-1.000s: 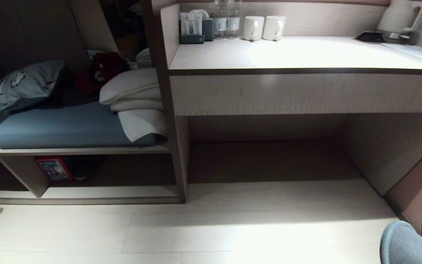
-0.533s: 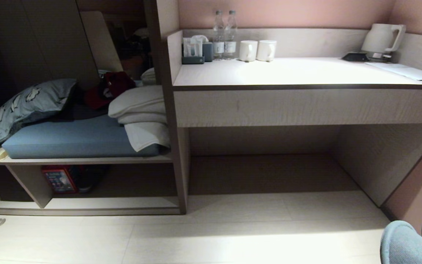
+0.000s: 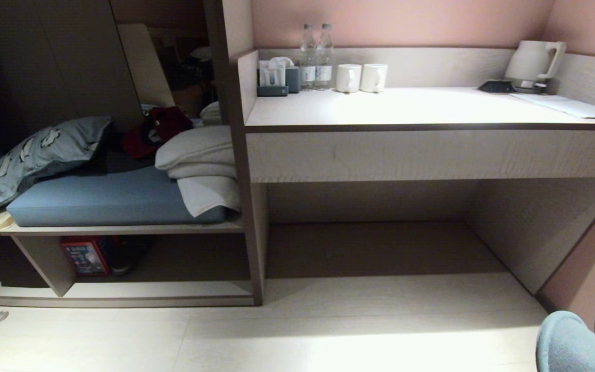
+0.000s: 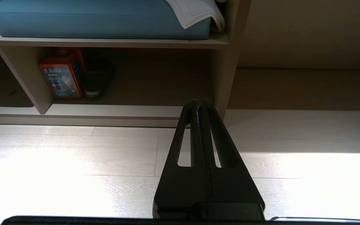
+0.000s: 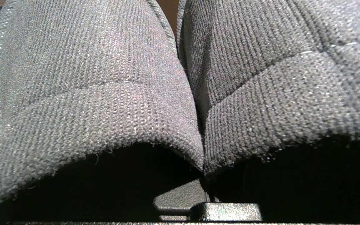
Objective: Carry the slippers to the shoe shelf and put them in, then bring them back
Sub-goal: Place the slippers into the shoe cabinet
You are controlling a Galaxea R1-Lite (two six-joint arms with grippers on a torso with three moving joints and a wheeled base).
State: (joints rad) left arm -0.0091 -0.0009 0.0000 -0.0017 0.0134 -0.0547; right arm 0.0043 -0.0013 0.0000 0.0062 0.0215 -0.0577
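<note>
- The pair of flat blue-grey knitted fabric slippers (image 5: 180, 81) fills the right wrist view, the two closed rounded toes side by side and pressed together along the middle.
- The right gripper (image 5: 203, 184) is clamped tight on the slippers where their inner edges meet; only a small dark part of it shows beneath the fabric.
- The left gripper (image 4: 198, 104) holds nothing, its two black slotted fingers (image 4: 212, 147) pressed flat together above the pale plank floor (image 4: 73, 156).
- Neither arm appears in the head view.
- The low shoe shelf of pale wood-grain board with a dark brown back (image 3: 163, 289) sits under the blue seat cushion (image 3: 106, 199), left of the pale desk (image 3: 432, 108).
- Inside the shelf, beside the slanted support panel (image 3: 44, 261), stand a red printed box (image 3: 85, 256) and a bulky dark shoe (image 4: 97, 78), just beside each other.
</note>
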